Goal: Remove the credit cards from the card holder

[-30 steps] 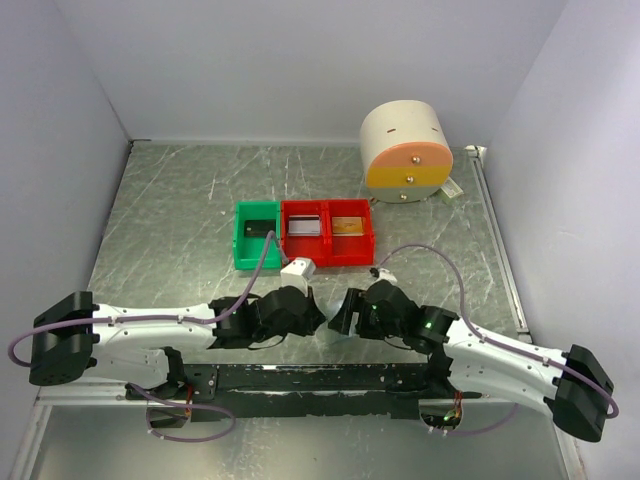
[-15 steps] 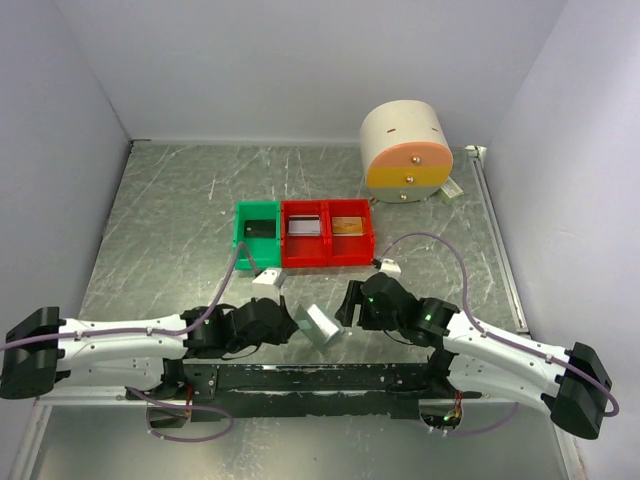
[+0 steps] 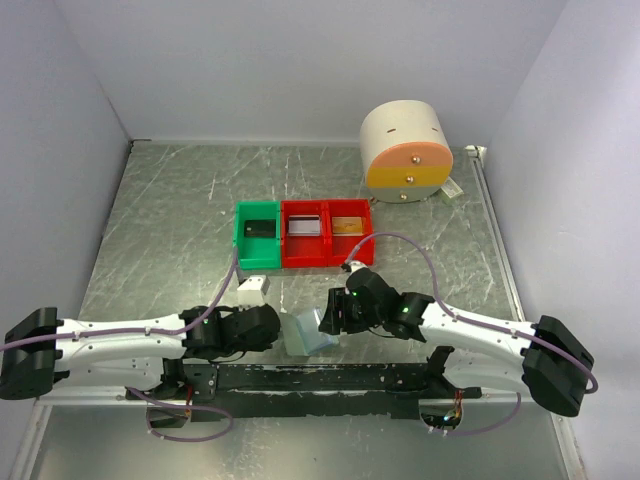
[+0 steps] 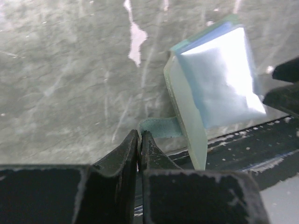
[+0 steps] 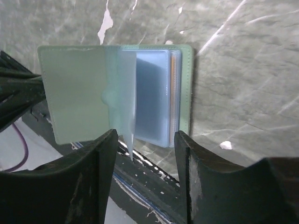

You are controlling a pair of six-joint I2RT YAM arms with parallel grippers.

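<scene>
Nearer the arm bases than the red bin [image 3: 327, 232], the card holder [image 3: 304, 333] sits at the front edge of the table [image 3: 170, 220], opened out and not lying flat, between the two claws. The left claw [image 4: 140, 136] is pinched tight on a small teal tab [image 4: 161, 127] that sticks out from the holder's edge, with only the tab between its fingers. The right claw [image 5: 145, 136] stands wide, with the holder's near edge between its two fingers. Whether either finger touches the plastic cannot be told.

From the right wrist, the holder shows a pale green cover flap spread to one side and a clear inner sleeve standing up at the fold. Blue pockets lie on the other side, and the thin orange edge of a credit card [image 5: 172, 88] shows inside one of them.

The red bin's compartment farthest from the green bin [image 3: 257, 235] holds a gold-tan card [image 3: 347, 225]. Beyond the red bin, toward the back wall, stands a cream and orange round drawer unit [image 3: 405, 152].
</scene>
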